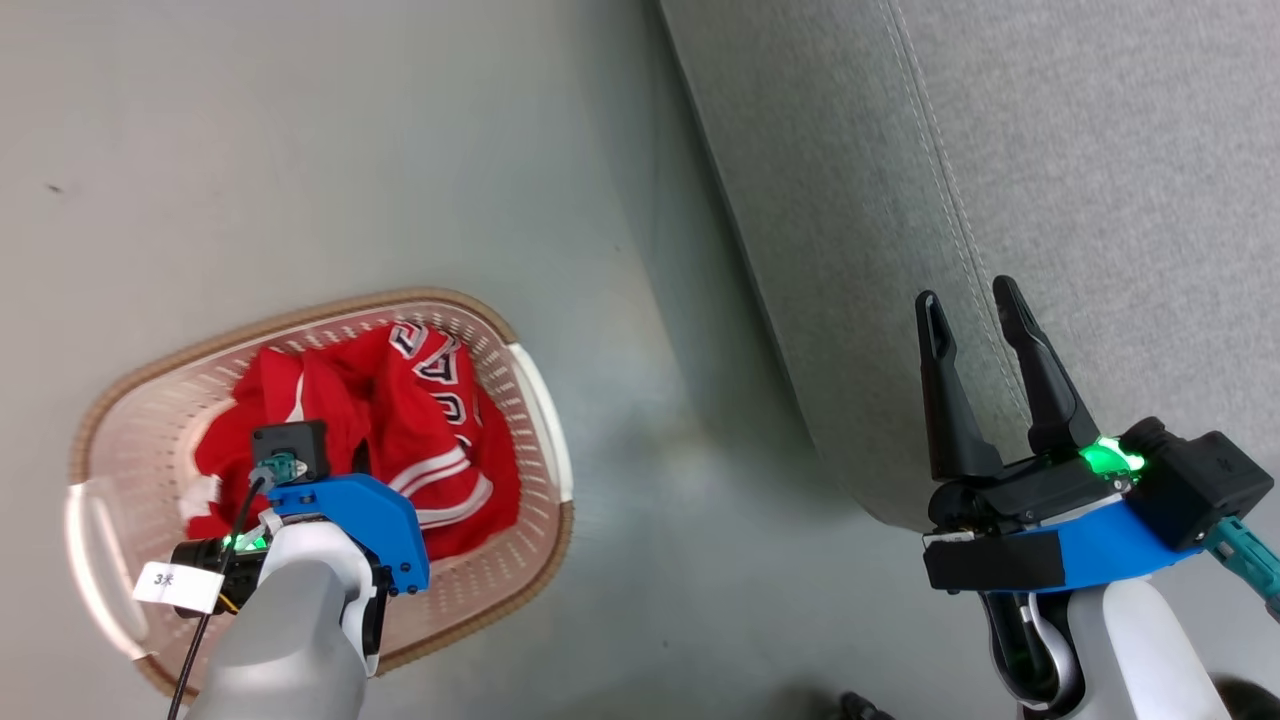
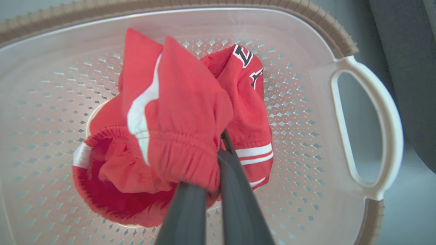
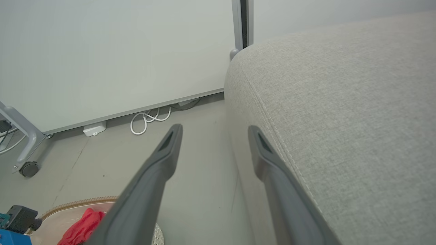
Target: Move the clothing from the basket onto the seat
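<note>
down inside the basket point(image 1: 300, 316), clamped with the left gripper point(image 2: 214, 160) onto the elastic hem of the plain red garment point(image 2: 184, 102), fingers point(image 2: 235, 190) nearly together on bunched cloth. pressed against it, in the same basket, the lettered jersey point(image 2: 250, 115). over at the edge of the seat point(image 1: 1100, 200), spread wide and holding nothing, the right gripper point(image 1: 968, 298). could slip from so small a pinch on the lift; could snag the jersey, haul it out and drop it on the floor point(image 1: 300, 150).

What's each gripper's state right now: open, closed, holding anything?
The left gripper is closed on the clothing in the basket.
The right gripper is open and empty, at the edge of the seat.
</note>
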Available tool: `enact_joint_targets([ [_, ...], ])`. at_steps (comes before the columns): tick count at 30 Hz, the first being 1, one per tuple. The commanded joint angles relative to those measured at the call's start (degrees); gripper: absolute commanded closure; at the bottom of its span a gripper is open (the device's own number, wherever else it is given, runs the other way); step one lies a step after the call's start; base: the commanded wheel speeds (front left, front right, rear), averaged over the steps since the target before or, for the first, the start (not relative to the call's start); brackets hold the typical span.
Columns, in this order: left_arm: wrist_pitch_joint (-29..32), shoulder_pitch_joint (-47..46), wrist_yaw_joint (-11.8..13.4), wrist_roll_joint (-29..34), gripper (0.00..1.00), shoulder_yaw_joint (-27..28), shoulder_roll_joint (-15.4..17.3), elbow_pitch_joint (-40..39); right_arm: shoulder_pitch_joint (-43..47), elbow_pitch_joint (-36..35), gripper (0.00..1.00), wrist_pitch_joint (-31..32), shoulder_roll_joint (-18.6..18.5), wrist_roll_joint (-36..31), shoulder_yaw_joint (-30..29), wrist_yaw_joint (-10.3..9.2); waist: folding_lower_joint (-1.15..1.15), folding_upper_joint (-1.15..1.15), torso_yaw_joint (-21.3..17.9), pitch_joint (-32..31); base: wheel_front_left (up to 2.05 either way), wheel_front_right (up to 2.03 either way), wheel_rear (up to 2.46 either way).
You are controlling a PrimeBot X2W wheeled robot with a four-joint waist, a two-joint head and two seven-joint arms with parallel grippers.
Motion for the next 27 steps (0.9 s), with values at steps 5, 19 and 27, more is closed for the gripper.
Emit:
enact_joint_targets([
  [5, -1.75, 1.31, -1.61, 0.49, 1.00, -1.53, -1.04, 0.06, 0.28, 1.28, 0.00, -0.22, -0.12, -1.80, -1.36, 0.11, 0.00, 0.00, 4.63, -6.47, 0.00, 0.00, 0.00],
  [19, -3.02, 4.71, -5.52, 0.95, 1.00, -7.33, -2.76, -0.94, 4.02, 4.47, 0.00, -0.22, -0.12, -4.92, -4.27, 0.07, 0.00, 0.00, 11.49, -19.82, 0.00, 0.00, 0.00],
  [27, -2.52, 7.14, -7.34, -2.14, 1.00, -14.65, -2.76, -7.18, 6.50, 6.18, 0.00, -0.22, -0.12, -5.81, -4.89, 0.07, 0.00, 0.00, 14.17, -26.05, 0.00, 0.00, 0.00],
])
